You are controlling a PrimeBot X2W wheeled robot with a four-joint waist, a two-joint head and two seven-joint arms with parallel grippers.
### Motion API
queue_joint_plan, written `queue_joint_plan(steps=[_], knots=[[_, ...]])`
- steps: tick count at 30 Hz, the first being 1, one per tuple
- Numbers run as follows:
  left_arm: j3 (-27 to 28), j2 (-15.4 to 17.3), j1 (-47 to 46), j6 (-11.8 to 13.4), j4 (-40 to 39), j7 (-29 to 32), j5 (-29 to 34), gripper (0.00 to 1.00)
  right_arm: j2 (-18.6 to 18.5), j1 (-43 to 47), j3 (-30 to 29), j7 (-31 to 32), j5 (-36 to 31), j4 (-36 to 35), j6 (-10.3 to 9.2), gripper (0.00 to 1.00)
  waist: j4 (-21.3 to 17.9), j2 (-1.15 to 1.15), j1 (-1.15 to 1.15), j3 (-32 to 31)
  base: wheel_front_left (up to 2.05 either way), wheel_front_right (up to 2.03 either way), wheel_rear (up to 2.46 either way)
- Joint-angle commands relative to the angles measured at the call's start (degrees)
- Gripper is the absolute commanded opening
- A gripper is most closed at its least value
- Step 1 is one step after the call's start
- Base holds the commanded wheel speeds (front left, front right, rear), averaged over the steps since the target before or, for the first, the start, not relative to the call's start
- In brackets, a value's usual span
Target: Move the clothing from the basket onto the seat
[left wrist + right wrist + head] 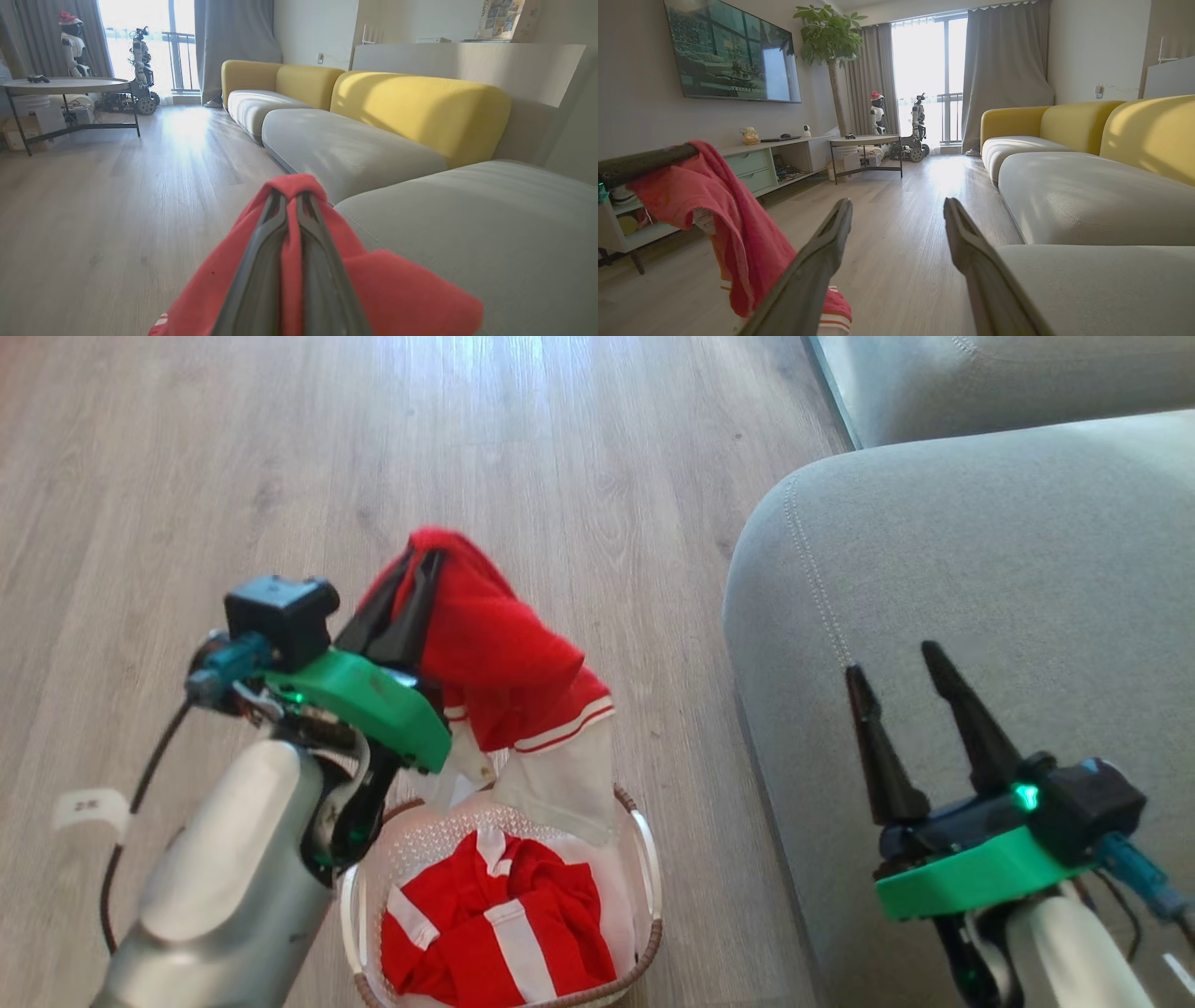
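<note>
My left gripper [422, 553] is shut on a red garment [495, 653] with white trim, lifted above the basket; its white lower part still hangs down to the rim. In the left wrist view the red cloth [406, 298] drapes over both closed fingers. A second red garment with white stripes [495, 924] lies inside the cream basket [648, 859] on the floor. The grey seat [980, 579] spreads to the right of the basket. My right gripper [896, 667] stands open above the seat with nothing between its fingers [817, 261]. The lifted garment [738, 224] hangs at the left of the right wrist view.
Wooden floor [280, 476] stretches ahead and to the left. More grey cushions with yellow backrests [420, 107] run along the wall. A round table [864, 140], a TV cabinet [761, 163] and parked robots [920, 121] stand far across the room.
</note>
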Motion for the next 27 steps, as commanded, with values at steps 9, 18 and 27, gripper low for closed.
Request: queue_joint_plan(steps=[9,18,27], knots=[[4.17,4.55,-3.22,3.77,-14.77,5.19,0.09,0.0,-0.33,-1.17,5.39,-0.37,1.07,-1.12,-0.01,1.0,-0.46,0.0,0.0,0.59,0.0,0.0,0.0],[3.77,5.2,-2.62,4.79,-17.44,6.63,0.24,0.0,-0.8,-2.55,11.66,-0.37,2.35,-0.91,-0.01,1.0,-0.71,0.0,0.0,0.8,0.0,0.0,0.0],[2.14,4.36,-4.59,3.97,-15.96,7.57,0.21,0.0,-2.05,-11.12,24.31,-0.37,5.43,3.64,-0.01,1.0,0.3,0.0,0.0,0.93,0.0,0.0,0.0]])
